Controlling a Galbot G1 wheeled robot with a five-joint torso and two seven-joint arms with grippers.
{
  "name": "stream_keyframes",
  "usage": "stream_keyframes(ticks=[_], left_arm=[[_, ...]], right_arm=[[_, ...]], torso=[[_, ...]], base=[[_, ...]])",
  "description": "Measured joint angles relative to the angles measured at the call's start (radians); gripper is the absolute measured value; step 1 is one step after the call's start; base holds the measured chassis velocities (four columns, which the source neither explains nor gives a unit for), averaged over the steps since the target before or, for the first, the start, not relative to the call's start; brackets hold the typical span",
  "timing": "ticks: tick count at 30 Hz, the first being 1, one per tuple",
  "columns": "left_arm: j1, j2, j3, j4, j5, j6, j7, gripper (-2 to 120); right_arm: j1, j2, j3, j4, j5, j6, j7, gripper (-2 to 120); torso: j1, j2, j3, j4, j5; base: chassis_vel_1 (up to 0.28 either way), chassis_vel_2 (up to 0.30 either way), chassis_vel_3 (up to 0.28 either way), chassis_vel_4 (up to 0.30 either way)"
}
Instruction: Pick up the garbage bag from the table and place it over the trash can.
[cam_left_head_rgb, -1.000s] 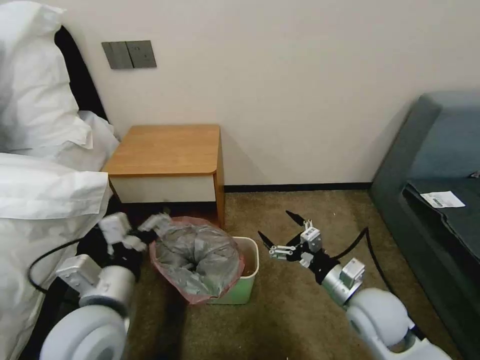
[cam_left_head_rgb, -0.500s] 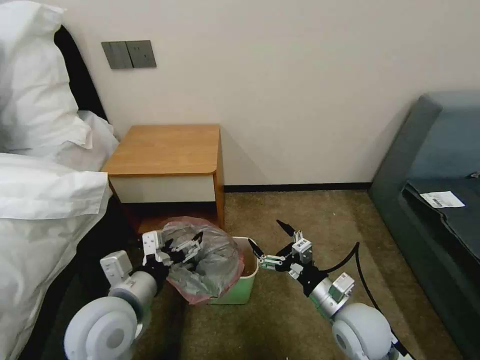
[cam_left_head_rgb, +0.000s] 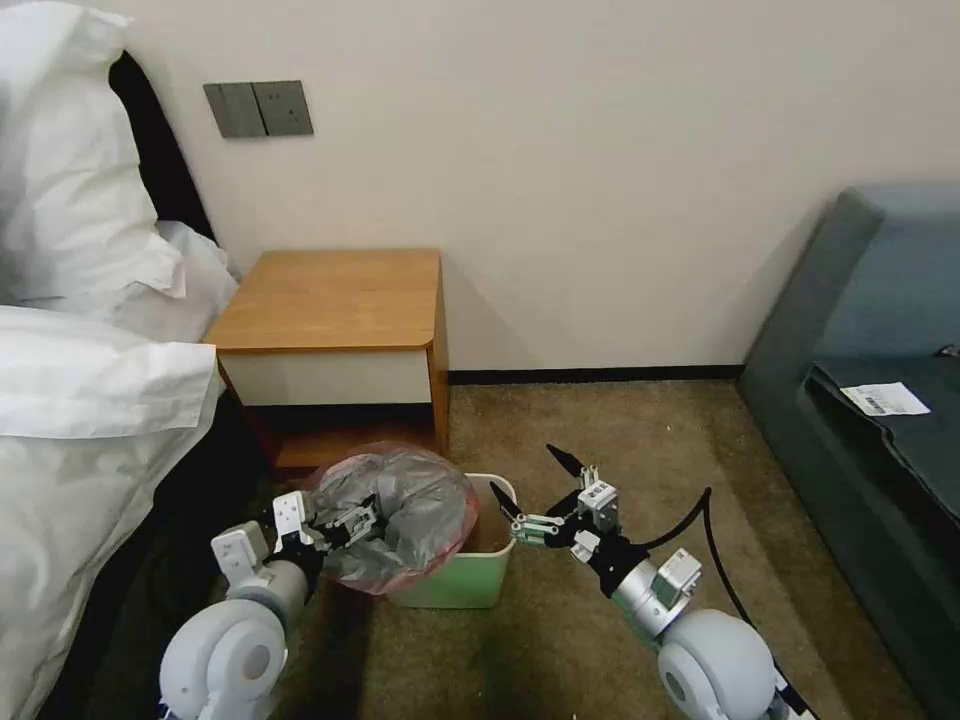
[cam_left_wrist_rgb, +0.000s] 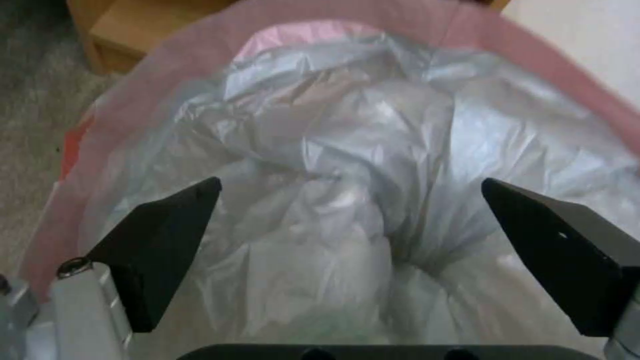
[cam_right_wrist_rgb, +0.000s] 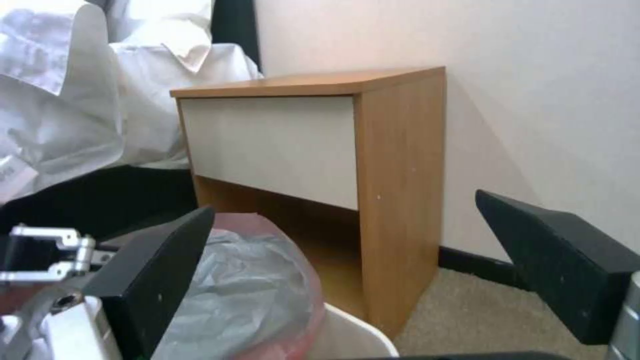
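On the head camera I see the garbage bag (cam_left_head_rgb: 400, 515) draped over the left part of the trash can (cam_left_head_rgb: 470, 575), its pink-red band bulging past the rim at 9 o'clock while the can's right rim sits bare. My left gripper (cam_left_head_rgb: 345, 520) is at the bag's 9 o'clock edge, jaws spread apart against the grey plastic. My right gripper (cam_left_head_rgb: 530, 495) hovers at the can's 3 o'clock side, jaws wide open and holding nothing, one tip just beside the cream rim. The desk (cam_left_head_rgb: 335, 300) stands at 12 o'clock from the can, against the wall, with white pillows (cam_left_head_rgb: 80, 200) at 10 o'clock.

On the left wrist camera, the crinkled garbage bag (cam_left_wrist_rgb: 347, 165) lies between both black fingers (cam_left_wrist_rgb: 167, 235), which are wide apart; I can't tell if they touch it.

On the right wrist camera, open fingers (cam_right_wrist_rgb: 160, 280) frame the desk (cam_right_wrist_rgb: 373, 165), with the garbage bag (cam_right_wrist_rgb: 247, 290) and the trash can's rim (cam_right_wrist_rgb: 353, 335) close below.
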Motion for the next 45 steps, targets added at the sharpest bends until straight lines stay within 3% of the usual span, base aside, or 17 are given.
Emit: stream_keyframes(ticks=[12,17,24,28,32,37,39,42,45], left_arm=[[-0.038,-0.022,0.021,0.041,0.107,0.044,0.016,97],[-0.054,-0.026,0.018,0.041,0.104,0.118,0.002,78],[-0.073,-0.029,0.014,0.056,0.099,0.127,-0.005,74],[-0.088,-0.034,0.014,0.076,0.097,0.127,0.010,63],[-0.092,-0.036,0.022,0.097,0.110,0.127,0.051,44],[-0.085,-0.042,0.031,0.103,0.131,0.126,0.055,31],[-0.085,-0.044,0.031,0.104,0.134,0.125,0.044,20],[-0.084,-0.044,0.028,0.103,0.138,0.125,0.038,12],[-0.082,-0.044,0.024,0.098,0.141,0.125,0.027,11]], right_arm=[[-0.009,0.007,0.007,-0.012,-0.013,0.026,-0.009,100],[-0.011,0.004,0.013,-0.009,-0.013,0.027,-0.009,100],[-0.020,0.004,0.020,-0.005,-0.012,0.035,-0.010,100],[-0.024,0.010,0.019,-0.005,-0.013,0.040,-0.012,100],[-0.024,0.013,0.017,0.005,-0.016,0.040,-0.012,100],[-0.027,0.012,0.023,0.013,-0.016,0.040,-0.013,100],[-0.031,0.012,0.027,0.014,-0.016,0.043,-0.013,100],[-0.033,0.015,0.028,0.016,-0.017,0.045,-0.013,100],[-0.034,0.020,0.026,0.019,-0.021,0.046,-0.013,100]], torso=[[0.000,0.000,0.000,0.0000,0.0000],[0.000,0.000,0.000,0.0000,0.0000],[0.000,0.000,0.000,0.0000,0.0001],[0.000,0.000,0.000,0.0000,0.0000],[0.000,0.000,0.000,-0.0001,0.0000],[0.000,0.000,0.000,0.0000,0.0000],[0.000,0.000,0.000,0.0000,0.0000],[0.000,0.000,0.000,-0.0001,0.0000],[0.000,0.000,0.000,0.0000,0.0000]], base=[[0.000,0.000,0.000,0.000],[0.000,0.000,0.000,0.000],[0.000,0.000,0.000,0.000],[0.000,0.000,0.000,0.000],[0.000,0.000,0.000,0.000],[0.000,0.000,0.000,0.000],[0.000,0.000,0.000,0.000],[0.000,0.000,0.000,0.000],[0.000,0.000,0.000,0.000]])
